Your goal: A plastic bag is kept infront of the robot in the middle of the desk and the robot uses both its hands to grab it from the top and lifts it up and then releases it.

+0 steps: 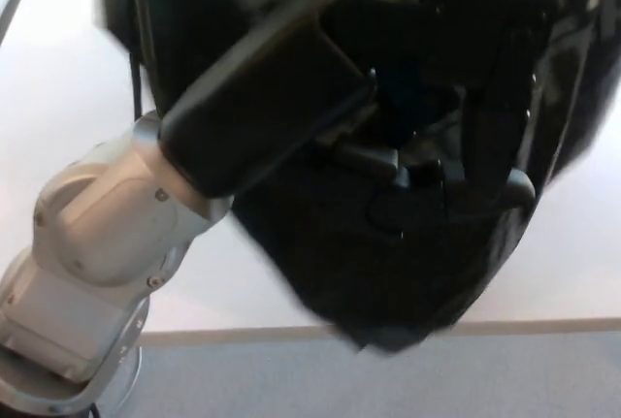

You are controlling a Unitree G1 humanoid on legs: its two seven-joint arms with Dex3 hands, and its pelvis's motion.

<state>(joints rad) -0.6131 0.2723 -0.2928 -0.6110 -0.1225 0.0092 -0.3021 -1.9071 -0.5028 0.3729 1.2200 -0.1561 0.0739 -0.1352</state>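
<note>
Hanging close under the head camera, the black plastic bag (408,263) fills most of the view, its lower corner sagging past the pale edge of the counter (68,79) toward the grey floor (388,379). It looks to be off the counter, gathered near its top and blurred at the lower edge, so I judge it is swinging. The left hand (427,161) sits against the upper folds, dark fingers lost in dark plastic; it seems to be pinching a fold, but the picture does not let me say so firmly. The grey-and-black left forearm (194,176) reaches in from the lower left. No right hand can be picked out; if it is there, the bag hides it.

The lift seems done and the release is the step left. The risk I see is the bag's position: so much of it hangs over the counter's near edge that letting go here could send it sliding to the floor. A fold caught on a finger could also drag it sideways.
</note>
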